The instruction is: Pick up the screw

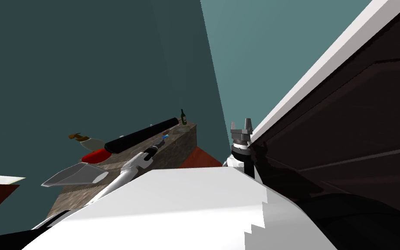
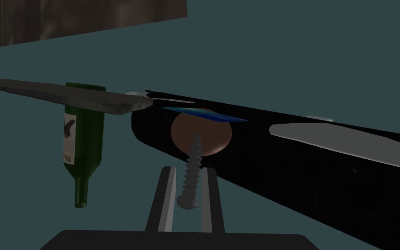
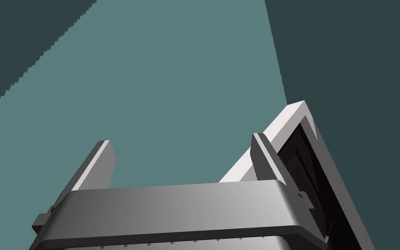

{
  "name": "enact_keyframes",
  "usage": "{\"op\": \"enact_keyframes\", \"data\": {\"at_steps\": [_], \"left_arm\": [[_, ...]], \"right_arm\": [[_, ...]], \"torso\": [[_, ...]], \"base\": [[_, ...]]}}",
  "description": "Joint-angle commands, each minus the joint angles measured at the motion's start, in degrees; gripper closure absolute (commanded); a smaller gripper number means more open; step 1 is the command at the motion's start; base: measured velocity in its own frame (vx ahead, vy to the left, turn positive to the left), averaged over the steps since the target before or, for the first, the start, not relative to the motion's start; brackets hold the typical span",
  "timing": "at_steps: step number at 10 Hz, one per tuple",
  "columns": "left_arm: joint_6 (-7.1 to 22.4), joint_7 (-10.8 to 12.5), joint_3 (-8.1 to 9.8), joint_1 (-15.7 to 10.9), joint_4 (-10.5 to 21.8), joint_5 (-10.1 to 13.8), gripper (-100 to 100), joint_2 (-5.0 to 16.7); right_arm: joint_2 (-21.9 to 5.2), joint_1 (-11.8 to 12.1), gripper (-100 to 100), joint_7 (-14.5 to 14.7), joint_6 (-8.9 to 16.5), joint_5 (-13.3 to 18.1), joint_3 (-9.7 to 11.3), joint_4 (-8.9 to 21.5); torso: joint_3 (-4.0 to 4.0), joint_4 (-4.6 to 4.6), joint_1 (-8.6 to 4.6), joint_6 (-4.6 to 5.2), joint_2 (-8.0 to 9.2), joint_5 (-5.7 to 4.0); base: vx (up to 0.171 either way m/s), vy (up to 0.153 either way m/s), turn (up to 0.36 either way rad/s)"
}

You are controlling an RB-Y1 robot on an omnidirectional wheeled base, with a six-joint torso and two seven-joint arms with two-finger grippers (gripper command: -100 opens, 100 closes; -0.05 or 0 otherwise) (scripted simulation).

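Grey threaded screw [image 2: 193, 160] clamped in the left gripper [image 2: 189, 170], dark green labelled bottle [image 2: 84, 139] and long black cylinder [image 2: 281, 165] beyond, right gripper [image 3: 181, 139] spread wide.

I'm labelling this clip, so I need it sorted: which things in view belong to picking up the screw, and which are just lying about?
Belongs to the job:
screw
left claw, shut on the screw

Lying about:
green bottle
long black cylinder
brown round thing
blue flat piece
grey scoop
right claw, open, off to the side
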Motion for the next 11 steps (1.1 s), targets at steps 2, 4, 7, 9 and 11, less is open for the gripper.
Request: {"op": "enact_keyframes", "data": {"at_steps": [2,4,7,9,11], "left_arm": [[-0.9,-0.4,0.16,4.5,-4.9,1.5,100,1.7],[-1.9,-0.8,0.50,8.0,-8.0,2.8,100,3.2],[-2.8,-1.2,0.83,12.6,-12.7,4.2,100,4.7],[-2.8,-1.2,0.83,15.1,-14.5,4.2,100,4.7],[-3.8,-1.7,1.16,18.9,-18.1,5.5,100,6.2]], "right_arm": [[0.0,0.0,0,0.0,0.0,0.0,0.0,0.0],[0.0,0.0,0,0.0,0.0,0.0,0.0,0.0],[0.0,0.0,0,0.0,0.0,0.0,0.0,0.0],[0.0,0.0,0,0.0,0.0,0.0,0.0,0.0],[0.0,0.0,0,0.0,0.0,0.0,0.0,0.0]], "torso": [[-0.01,0.02,-0.02,-0.08,-0.06,-0.05],[0.02,0.01,0.05,0.01,0.02,0.00],[0.00,0.00,-0.01,0.04,-0.01,0.01],[-0.04,0.01,-0.06,0.03,-0.11,-0.03],[-0.04,0.01,-0.05,-0.02,-0.11,-0.03]], "base": [[0.100,-0.046,0.096],[0.076,-0.031,0.056],[0.084,-0.046,0.067],[0.082,-0.049,0.045],[0.112,-0.059,0.108]]}}
